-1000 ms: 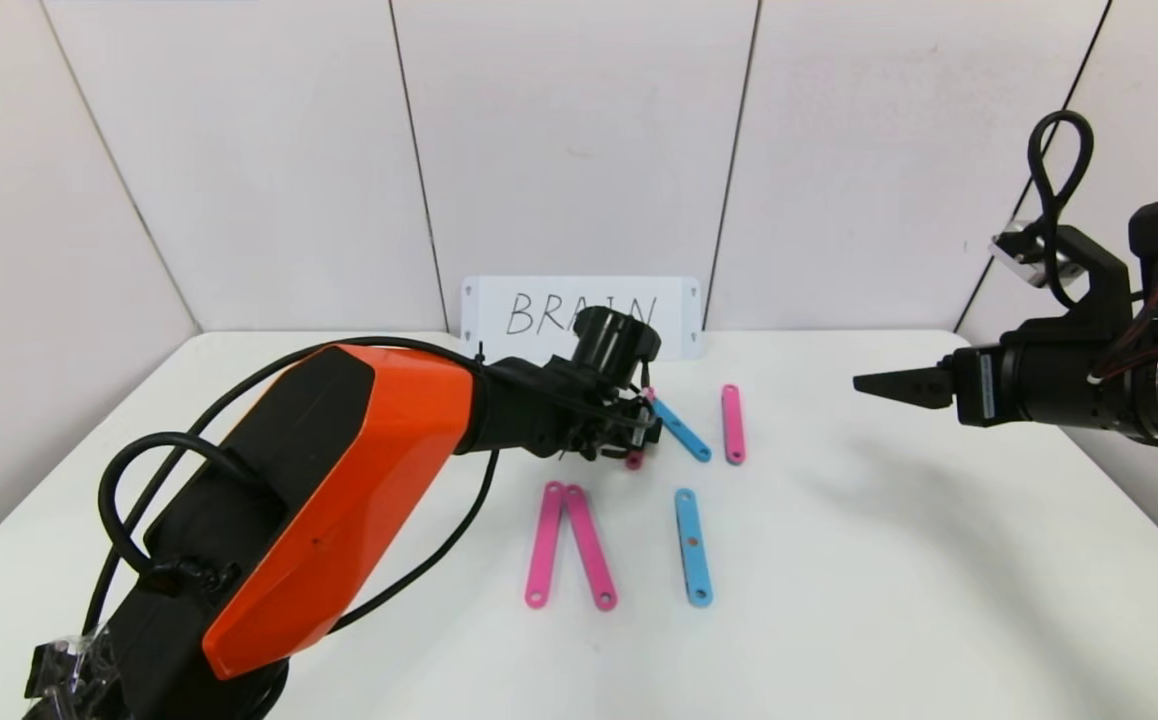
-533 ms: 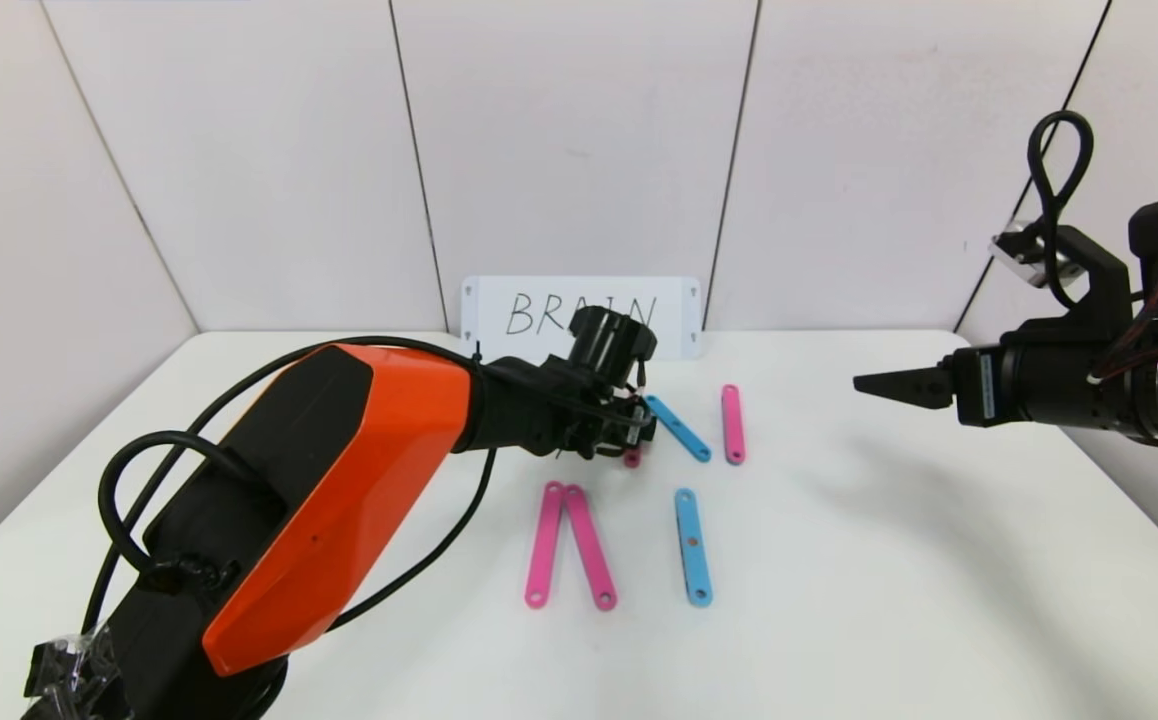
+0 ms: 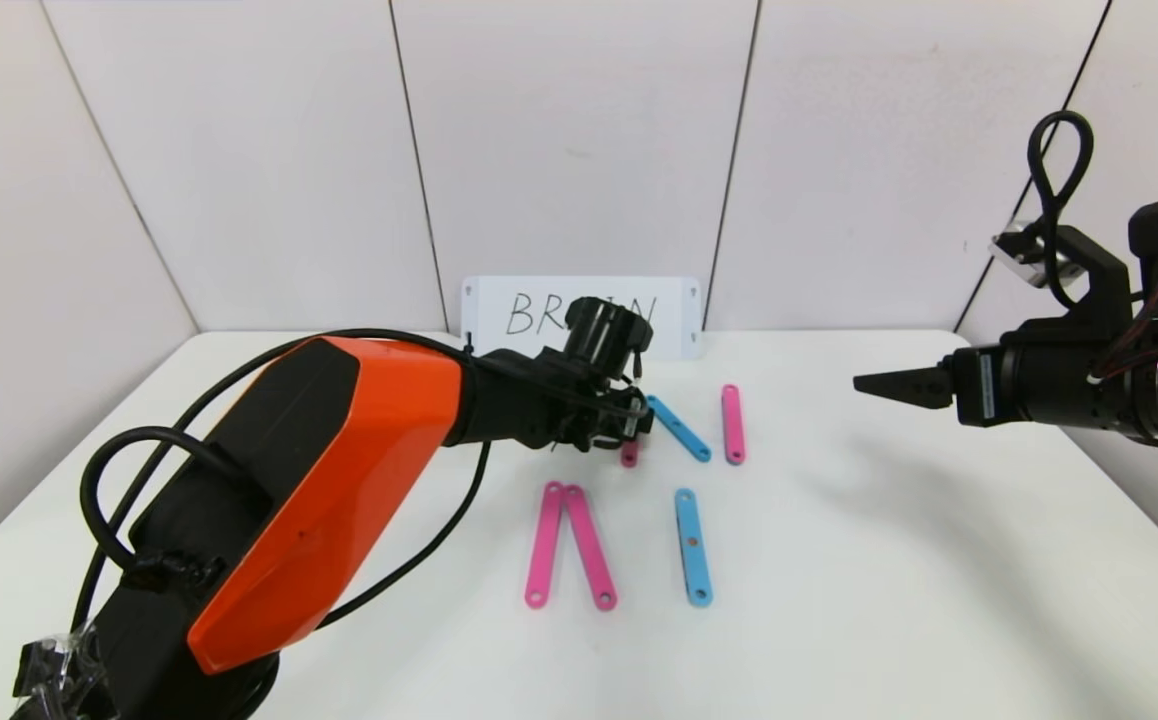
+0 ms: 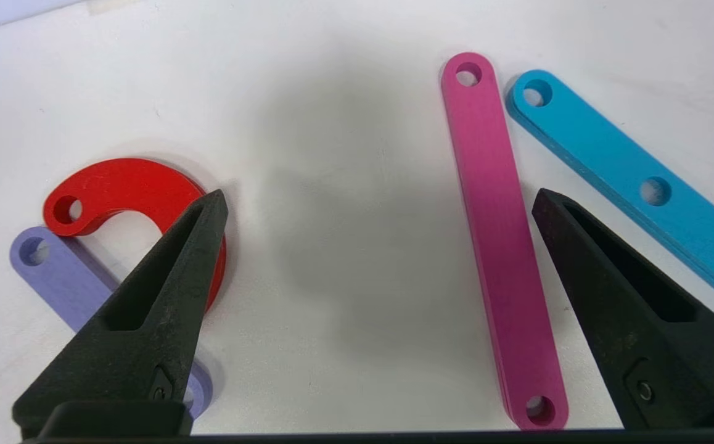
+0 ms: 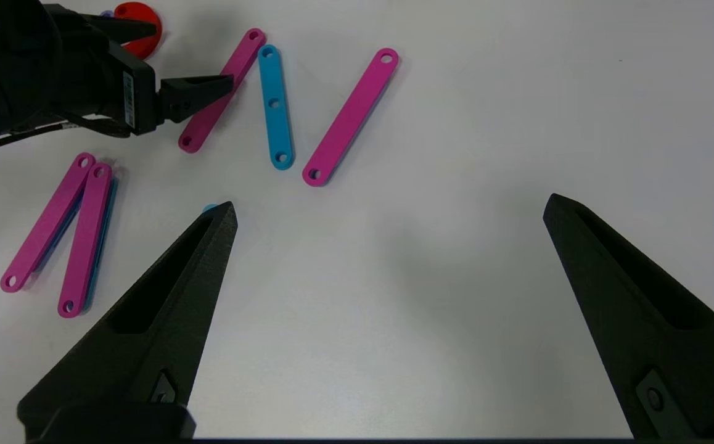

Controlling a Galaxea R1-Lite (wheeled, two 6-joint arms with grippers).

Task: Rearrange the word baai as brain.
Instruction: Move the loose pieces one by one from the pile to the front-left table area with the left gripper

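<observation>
My left gripper (image 3: 639,424) hangs open low over the table's middle. In the left wrist view (image 4: 377,200) a pink bar (image 4: 499,240) lies flat between its fingers, close to one finger (image 4: 603,277). A sky-blue bar (image 4: 628,179) lies just outside that finger. A red half-ring curve (image 4: 129,188) and a short purple bar (image 4: 61,277) lie at the other finger. In the head view most of that pink bar (image 3: 629,456) is hidden by the gripper. My right gripper (image 3: 869,383) is open and empty above the table's right side (image 5: 391,206).
The diagonal blue bar (image 3: 680,428) and a pink bar (image 3: 732,424) lie right of the left gripper. Nearer me lie two pink bars joined in a narrow V (image 3: 567,545) and a blue bar (image 3: 693,547). The white handwritten BRAIN card (image 3: 529,312) stands at the back wall.
My left gripper has shifted slightly left and toward the back wall; the pink bar's near end moved a little with it. The right arm has not moved.
</observation>
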